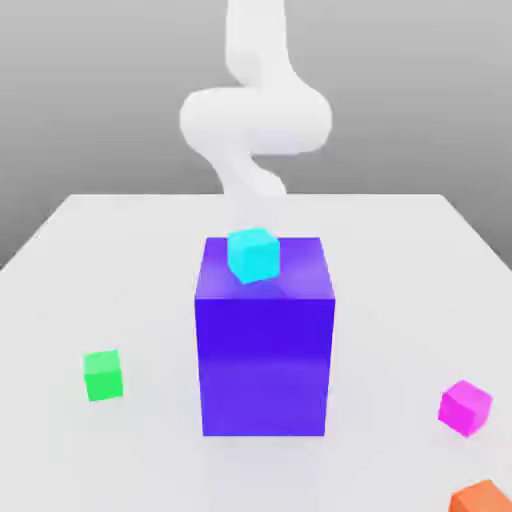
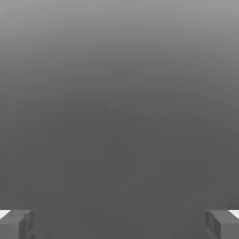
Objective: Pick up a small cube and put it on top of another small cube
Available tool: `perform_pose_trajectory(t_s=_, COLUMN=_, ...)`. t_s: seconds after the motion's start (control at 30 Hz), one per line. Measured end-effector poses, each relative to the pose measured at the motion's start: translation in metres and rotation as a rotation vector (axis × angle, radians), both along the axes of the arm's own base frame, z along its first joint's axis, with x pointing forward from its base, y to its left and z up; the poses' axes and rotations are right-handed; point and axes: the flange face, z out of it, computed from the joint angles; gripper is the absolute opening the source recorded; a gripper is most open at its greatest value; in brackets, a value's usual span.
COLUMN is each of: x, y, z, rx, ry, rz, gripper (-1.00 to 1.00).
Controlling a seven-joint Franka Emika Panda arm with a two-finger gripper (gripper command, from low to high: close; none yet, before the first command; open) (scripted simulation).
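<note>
Nearest the exterior camera, at the counter's front edge toward the exterior view's right, an orange cube (image 1: 483, 497) sits partly cut off by the frame. Just behind it, the small magenta cube (image 1: 465, 407) rests on the white counter (image 1: 120, 250), turned at a slight angle, touching nothing. Well apart from it, toward the exterior view's left, the small green cube (image 1: 103, 375) sits alone on the counter at about the same depth. Between the two stands a big blue-purple block (image 1: 264, 345), upright and far larger than either. On its top face, near the middle, a cyan cube (image 1: 252, 254) lies slightly tilted. Beyond the block my white arm (image 1: 255, 115) curls up over the far part of the counter. My claw (image 2: 119, 224) is released: in the hand view its two grey fingertips (image 2: 16, 224) stand wide apart with nothing between them, facing a plain grey background.
</note>
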Motion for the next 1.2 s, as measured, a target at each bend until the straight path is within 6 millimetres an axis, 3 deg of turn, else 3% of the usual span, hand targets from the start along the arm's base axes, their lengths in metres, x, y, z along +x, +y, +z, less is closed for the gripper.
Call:
perform_pose_trajectory(t_s=0.2, x=0.056, y=0.071, z=-0.109, rx=-0.032, ry=0.175, rz=0.146, gripper=0.00)
perform_pose_trajectory(t_s=0.4, x=0.070, y=0.146, z=-0.225, rx=-0.083, ry=0.341, rz=0.288, gripper=0.00)
perform_pose_trajectory(t_s=0.53, x=0.057, y=0.192, z=-0.305, rx=-0.129, ry=0.450, rz=0.382, gripper=0.00)
perform_pose_trajectory(t_s=0.67, x=0.022, y=0.240, z=-0.383, rx=-0.188, ry=0.555, rz=0.497, gripper=0.00)
perform_pose_trajectory(t_s=0.83, x=-0.023, y=0.262, z=-0.473, rx=-0.254, ry=0.676, rz=0.581, gripper=0.00)
perform_pose_trajectory(t_s=1.0, x=-0.029, y=0.265, z=-0.536, rx=-0.262, ry=0.690, rz=0.592, gripper=0.00)
perform_pose_trajectory(t_s=1.03, x=-0.030, y=0.265, z=-0.542, rx=-0.262, ry=0.690, rz=0.592, gripper=-1.00)
perform_pose_trajectory(t_s=1.2, x=-0.030, y=0.265, z=-0.542, rx=-0.262, ry=0.690, rz=0.592, gripper=-1.00)
